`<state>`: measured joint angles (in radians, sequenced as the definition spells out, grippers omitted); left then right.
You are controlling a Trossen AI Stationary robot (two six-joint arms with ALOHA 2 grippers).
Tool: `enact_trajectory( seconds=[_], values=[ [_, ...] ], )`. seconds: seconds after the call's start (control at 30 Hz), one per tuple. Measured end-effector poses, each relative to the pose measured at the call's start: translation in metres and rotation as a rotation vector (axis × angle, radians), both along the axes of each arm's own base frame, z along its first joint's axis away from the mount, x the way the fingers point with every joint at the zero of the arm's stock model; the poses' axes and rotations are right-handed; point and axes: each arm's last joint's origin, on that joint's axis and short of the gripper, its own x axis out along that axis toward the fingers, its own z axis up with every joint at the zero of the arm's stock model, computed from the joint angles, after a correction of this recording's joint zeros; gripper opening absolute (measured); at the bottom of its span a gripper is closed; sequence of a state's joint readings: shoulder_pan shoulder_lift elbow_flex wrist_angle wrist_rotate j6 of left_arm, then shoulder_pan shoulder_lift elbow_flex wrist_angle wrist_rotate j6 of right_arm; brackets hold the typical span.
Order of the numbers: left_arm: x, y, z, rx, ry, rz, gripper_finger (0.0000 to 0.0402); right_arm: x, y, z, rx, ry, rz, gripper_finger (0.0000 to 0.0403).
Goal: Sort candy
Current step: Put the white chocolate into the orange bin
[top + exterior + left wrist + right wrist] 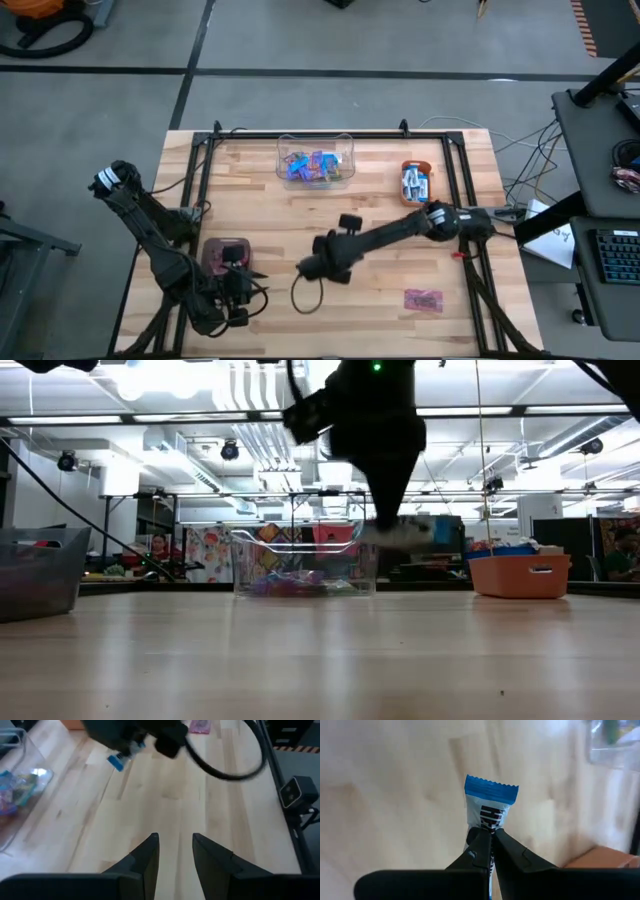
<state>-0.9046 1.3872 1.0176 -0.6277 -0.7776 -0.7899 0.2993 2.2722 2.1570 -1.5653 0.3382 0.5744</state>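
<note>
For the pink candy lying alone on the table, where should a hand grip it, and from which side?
The pink candy lies flat and alone on the table, so I would come straight from above and pinch across its short width, near the middle. Nothing crowds it.

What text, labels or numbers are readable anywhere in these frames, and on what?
None can be read in full.
Blue-and-white candy held in the right gripper: bold dark lettering on the white part, partly hidden by the fingers, only "HI-" legible.
Candies in the clear box, the orange bowl and the pink packet on the table: print too small to read.
Left gripper, open over bare wood: no markings visible.
</note>
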Motion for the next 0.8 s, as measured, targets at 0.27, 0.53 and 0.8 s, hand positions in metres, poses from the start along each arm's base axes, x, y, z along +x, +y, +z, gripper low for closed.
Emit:
enact_trajectory(
  seconds=[0.27,0.53,0.8],
  values=[
    [0.003,0.002,0.0,0.026,0.0,-0.01,0.0102,-0.028,-0.053,0.049,-0.002,-0.053,-0.087,0.0009],
    [0.008,0.007,0.001,0.135,-0.015,-0.026,0.0102,-0.092,-0.121,0.079,-0.098,-0.166,-0.306,0.0009],
    [0.016,0.014,0.002,0.172,-0.019,-0.001,0.0102,-0.178,-0.203,0.07,-0.115,-0.298,-0.69,0.0009]
  ],
)
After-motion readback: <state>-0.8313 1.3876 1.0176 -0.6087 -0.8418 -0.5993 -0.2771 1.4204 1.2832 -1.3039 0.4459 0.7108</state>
